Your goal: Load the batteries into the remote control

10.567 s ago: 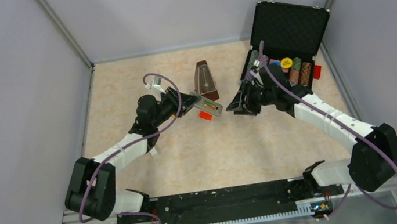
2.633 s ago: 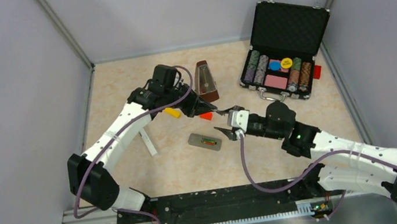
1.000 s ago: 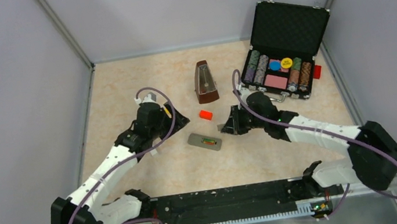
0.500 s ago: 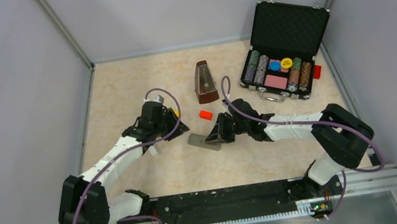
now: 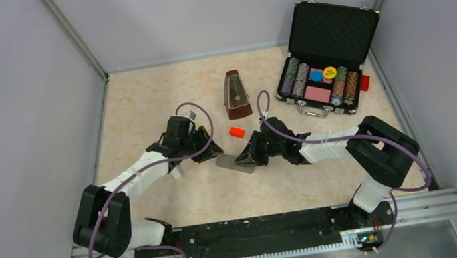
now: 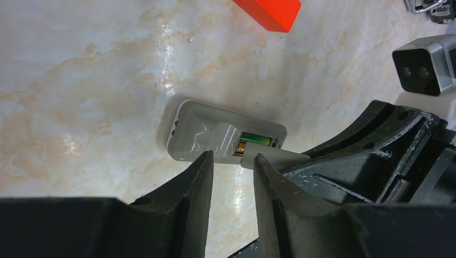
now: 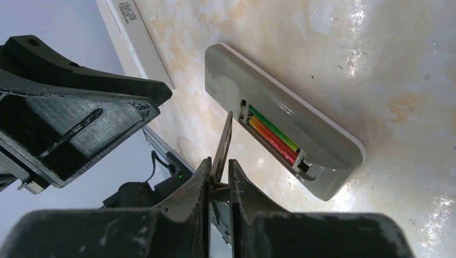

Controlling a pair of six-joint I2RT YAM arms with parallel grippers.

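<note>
Grey walls close in a beige, marble-patterned tabletop (image 5: 161,98), glossy enough to throw back the lamps in both wrist views. At the far right an open poker-chip case (image 5: 333,26) stands well apart from the work, and a metronome (image 5: 235,94) sits at the middle rear.

Both arms meet at the centre over the remote control (image 5: 227,163), which lies flat with its battery recess facing up. That probably leaves it ready to be closed from above. The left gripper (image 6: 232,158) hangs just beside the remote's near end, fingers a little apart with nothing between them (likely ready to steady the slab). A red-orange block (image 5: 236,132) lies near, just behind the remote.

The right gripper (image 7: 219,161) is pinched on the thin grey battery cover (image 7: 223,142), held edge-on just beside the recess, presumably to slide it home. The batteries (image 7: 271,134), one green and one red-orange, already lie side by side in the recess.
</note>
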